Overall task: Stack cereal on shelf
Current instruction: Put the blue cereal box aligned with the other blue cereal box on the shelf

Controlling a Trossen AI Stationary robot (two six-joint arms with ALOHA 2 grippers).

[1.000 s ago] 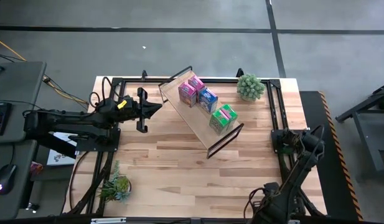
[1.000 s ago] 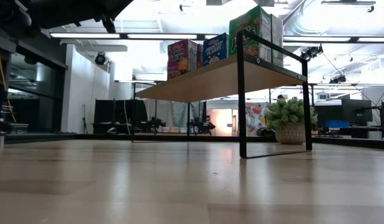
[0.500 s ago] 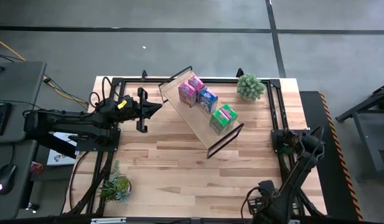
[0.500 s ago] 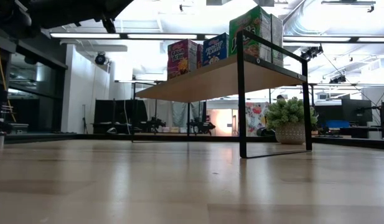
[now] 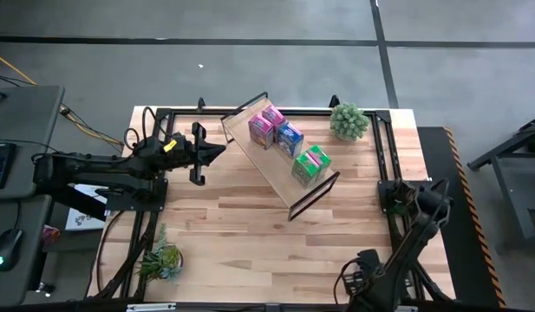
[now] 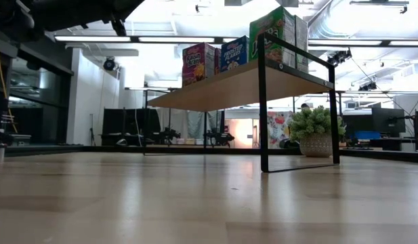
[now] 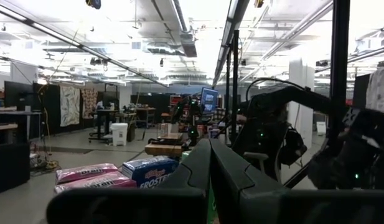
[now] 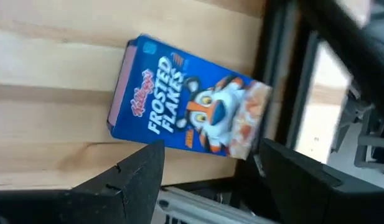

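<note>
The shelf (image 5: 280, 160) stands slantwise on the far middle of the table on its black frame ends. Pink (image 5: 263, 126), blue (image 5: 290, 137) and green (image 5: 310, 163) cereal boxes stand on its board; the low view shows them as pink cereal (image 6: 198, 63), blue cereal (image 6: 234, 53) and green cereal (image 6: 276, 27). My left gripper (image 5: 213, 153) hovers shut, left of the shelf, pointing at it. My right gripper (image 5: 355, 279) is at the near right edge, open. Its fingers are still above and short of a blue Frosted Flakes box (image 8: 185, 121) lying flat on the table.
One potted plant (image 5: 349, 121) stands at the far right corner and another plant (image 5: 163, 258) at the near left. A black frame (image 5: 384, 156) runs around the table's edges. The lying blue box is close to a black frame bar (image 8: 285, 93). Bare planks (image 5: 241, 225) lie near of the shelf.
My right arm's gripper end has crept a little along the near edge toward the table's left. The left arm, the shelf and its boxes have kept still.
</note>
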